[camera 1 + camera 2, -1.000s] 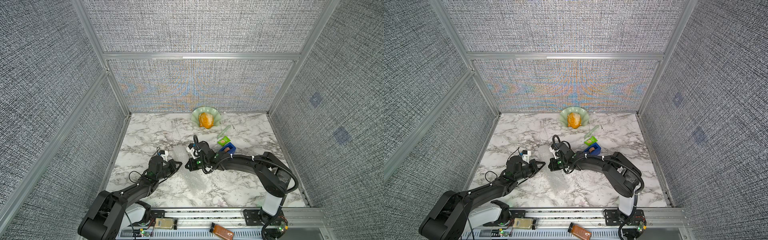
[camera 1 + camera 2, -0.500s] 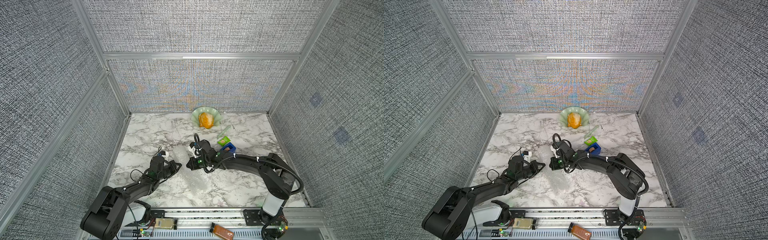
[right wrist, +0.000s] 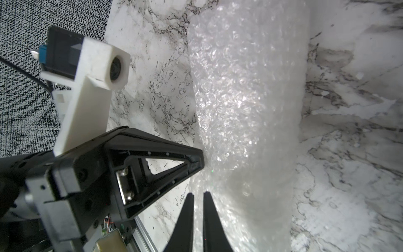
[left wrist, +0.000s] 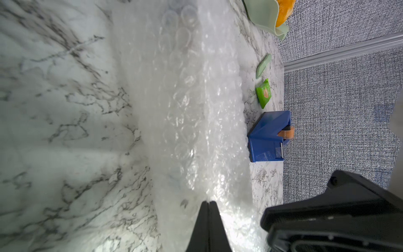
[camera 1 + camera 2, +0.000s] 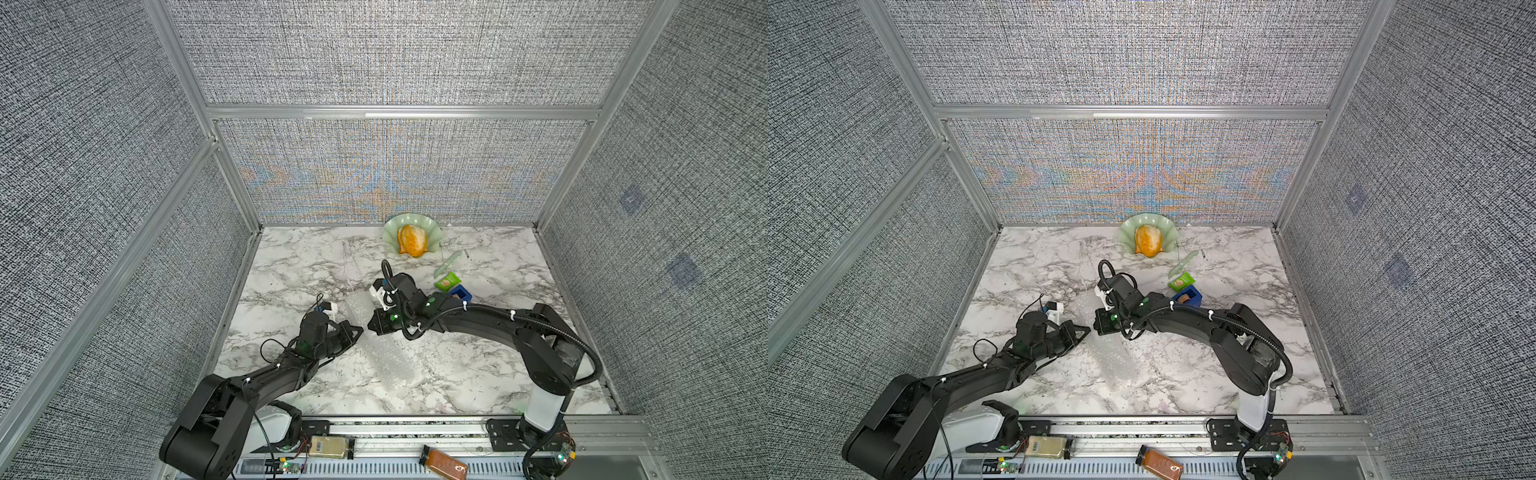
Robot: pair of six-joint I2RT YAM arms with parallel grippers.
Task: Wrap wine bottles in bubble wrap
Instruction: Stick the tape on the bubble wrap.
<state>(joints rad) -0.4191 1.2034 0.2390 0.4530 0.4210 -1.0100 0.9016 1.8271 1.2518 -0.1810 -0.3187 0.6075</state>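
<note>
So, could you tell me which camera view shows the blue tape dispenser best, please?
The left wrist view: the blue tape dispenser appears large and clear, tape roll and cutter visible, beyond the bubble wrap. In both top views the dispenser is small and partly behind the right arm. The right wrist view does not show it.

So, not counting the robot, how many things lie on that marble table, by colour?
Green: 3, pale green scalloped bowl, small green packet, pale green strip.
Blue: 1, blue plastic tape dispenser.
Orange: 1, orange lump in the bowl.
Whitish: 1, clear bubble wrap roll.
Total: 6.
</note>
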